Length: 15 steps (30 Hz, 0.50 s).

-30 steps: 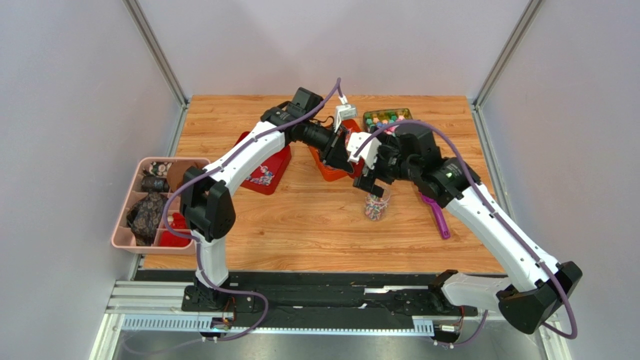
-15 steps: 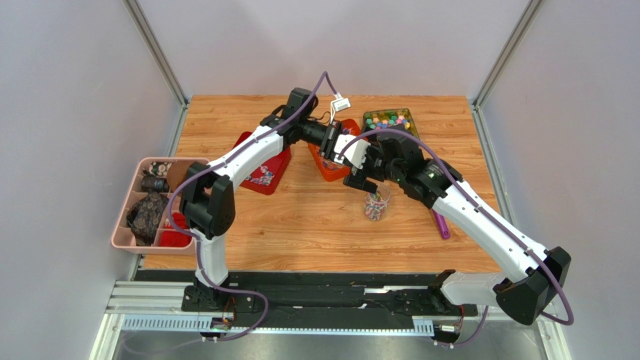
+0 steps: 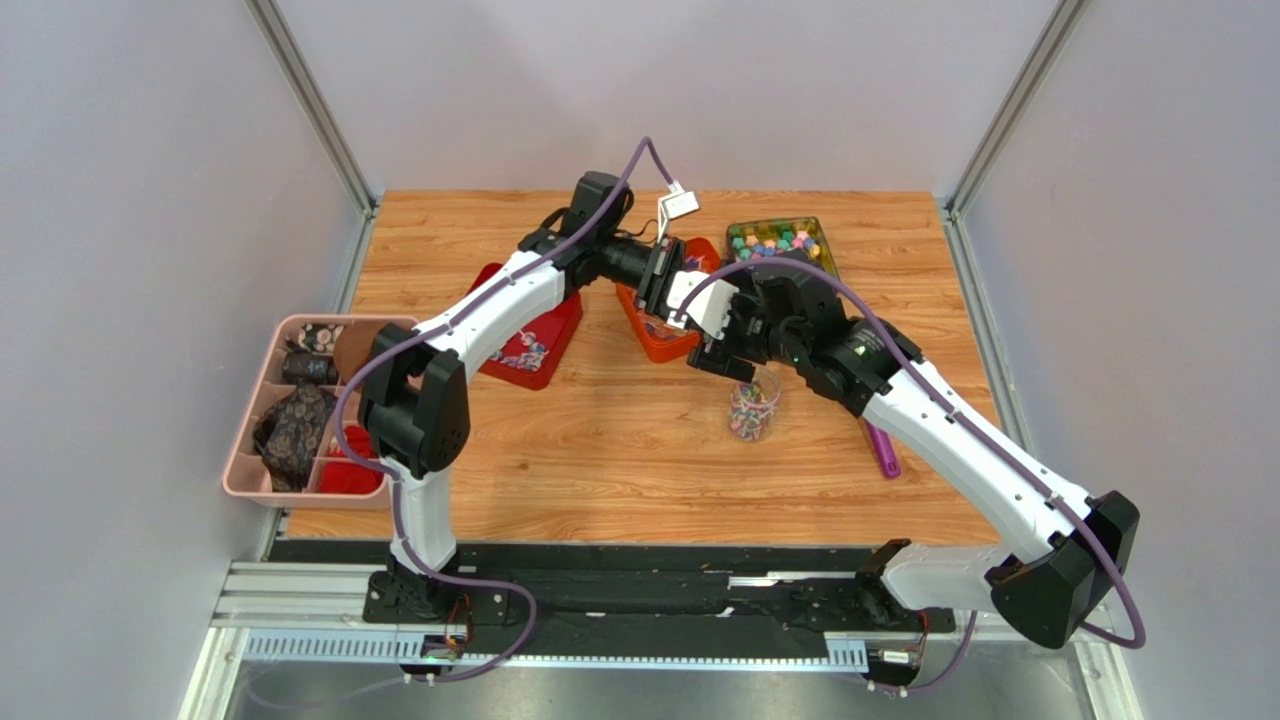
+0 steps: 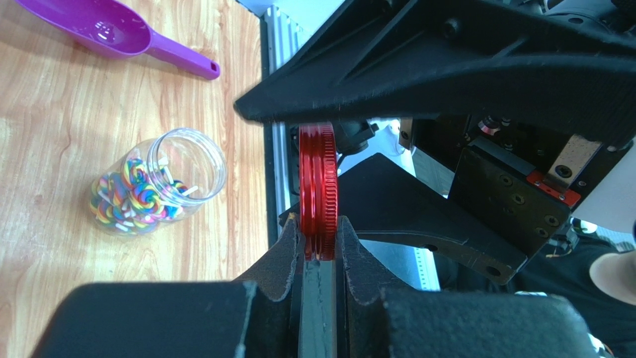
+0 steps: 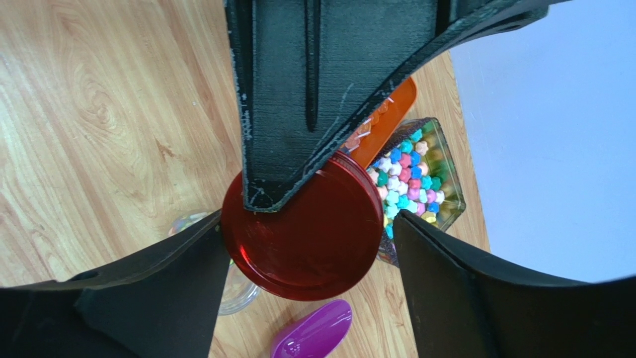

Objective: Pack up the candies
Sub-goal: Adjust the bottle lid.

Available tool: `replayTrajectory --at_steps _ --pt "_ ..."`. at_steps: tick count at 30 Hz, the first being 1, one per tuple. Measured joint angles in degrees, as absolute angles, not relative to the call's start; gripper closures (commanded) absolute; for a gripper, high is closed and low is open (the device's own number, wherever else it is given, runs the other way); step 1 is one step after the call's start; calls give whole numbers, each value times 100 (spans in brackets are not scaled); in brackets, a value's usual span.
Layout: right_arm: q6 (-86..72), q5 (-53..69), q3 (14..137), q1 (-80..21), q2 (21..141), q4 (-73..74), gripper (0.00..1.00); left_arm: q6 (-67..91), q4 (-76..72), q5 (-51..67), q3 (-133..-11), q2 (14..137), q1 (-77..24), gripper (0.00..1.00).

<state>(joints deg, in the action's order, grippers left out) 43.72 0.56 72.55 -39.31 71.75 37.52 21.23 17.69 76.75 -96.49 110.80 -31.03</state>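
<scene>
Wooden table [image 3: 601, 435], left pincer nearer lid [image 5: 313, 239] (red)

Inside right claw [image 5: 307, 220] gap — left claw [image 4: 319, 240], red lid [image 4: 318, 179]

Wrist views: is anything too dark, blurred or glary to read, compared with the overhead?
Left wrist: red lid, jar and candies sharp; the left end effector clamping the lid is near-black, detail lost. Right wrist: lid face sharp with mild sheen, a dark finger covers part of it. Top external: even light, no glare, jar tiny.
</scene>
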Motion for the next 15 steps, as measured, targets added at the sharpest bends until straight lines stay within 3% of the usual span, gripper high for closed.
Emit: replayTrajectory --at_steps 5,10,15 --pt "4379 215 7258 -3931 7175 3846 30 2121 1778 7693 -9649 11080 -3103 100" --pt "4379 322 7266 -3929 7177 3883 20 2115 1822 7693 -9649 11080 -3105 100" --pt "4362 429 7334 -3924 7205 3953 17 2115 1824 7693 -9649 11083 -3105 100"
